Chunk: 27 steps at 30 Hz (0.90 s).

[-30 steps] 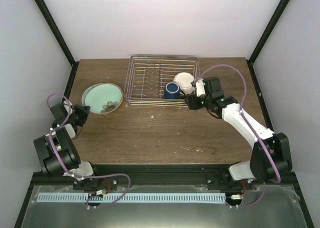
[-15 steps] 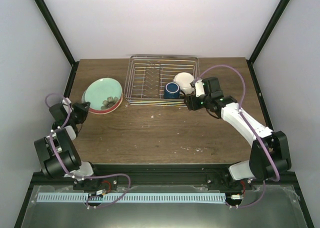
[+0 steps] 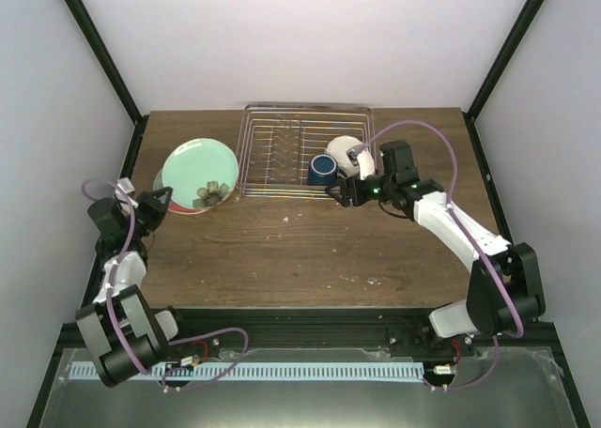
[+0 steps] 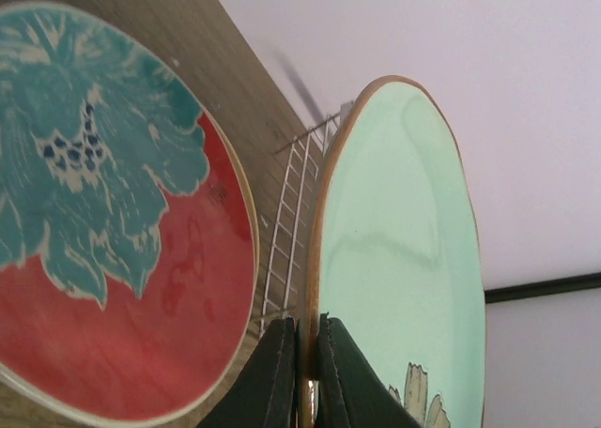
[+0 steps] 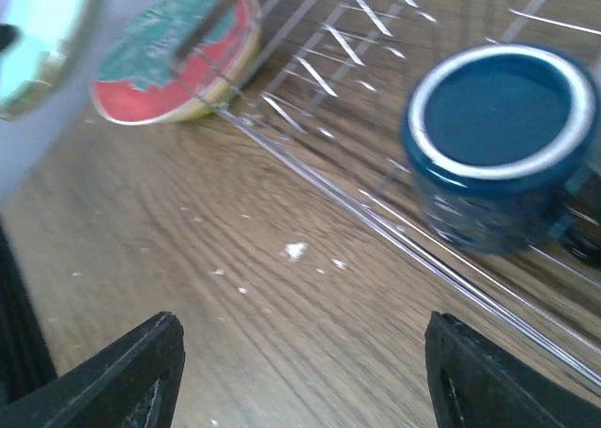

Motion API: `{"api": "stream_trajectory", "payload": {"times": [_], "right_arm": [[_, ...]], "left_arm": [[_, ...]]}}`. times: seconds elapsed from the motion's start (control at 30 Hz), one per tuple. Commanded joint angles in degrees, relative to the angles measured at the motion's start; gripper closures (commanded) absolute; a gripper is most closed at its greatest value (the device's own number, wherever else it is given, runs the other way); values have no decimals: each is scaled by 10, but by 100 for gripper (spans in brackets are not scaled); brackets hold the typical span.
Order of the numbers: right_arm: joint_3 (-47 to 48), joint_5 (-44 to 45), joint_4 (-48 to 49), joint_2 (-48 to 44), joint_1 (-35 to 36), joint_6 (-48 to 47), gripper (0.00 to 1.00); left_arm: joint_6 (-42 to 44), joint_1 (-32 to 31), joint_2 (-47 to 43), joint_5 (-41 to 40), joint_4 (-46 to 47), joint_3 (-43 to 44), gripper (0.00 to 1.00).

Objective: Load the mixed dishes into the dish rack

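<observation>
My left gripper is shut on the near rim of a pale-green plate, which is held in the air at a slant. Under it a red-rimmed, teal-patterned plate lies flat on the table. The silver wire dish rack holds a dark blue mug and a white scalloped dish at its front right. My right gripper hovers open over bare wood just in front of the rack, with nothing between its fingers.
The wooden table has small white crumbs in front of the rack. Black frame posts and white walls close in the left, right and back sides. The red-rimmed plate sits just left of the rack's front corner.
The left gripper has lifted the pale-green plate off the red-rimmed one and tilted it partway. The right gripper has slid left along the rack's front and opened slightly wider.
</observation>
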Motion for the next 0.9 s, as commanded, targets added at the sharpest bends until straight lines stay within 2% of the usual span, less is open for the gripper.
{"api": "stream_trajectory", "payload": {"times": [0.0,0.1,0.37,0.87], "right_arm": [[25,-151,75,23,5,37,27],[28,-209,104,47,8,56,23],[70,-272,141,118,35,75,14],[139,-250,148,224,78,86,14]], "left_arm": [[25,-41,-45,20,-3,-7,100],[34,-85,-64,-4,-32,-10,100],[33,-170,-106,-37,-45,-28,100],[35,-281,-126,-97,-59,-30,100]]}}
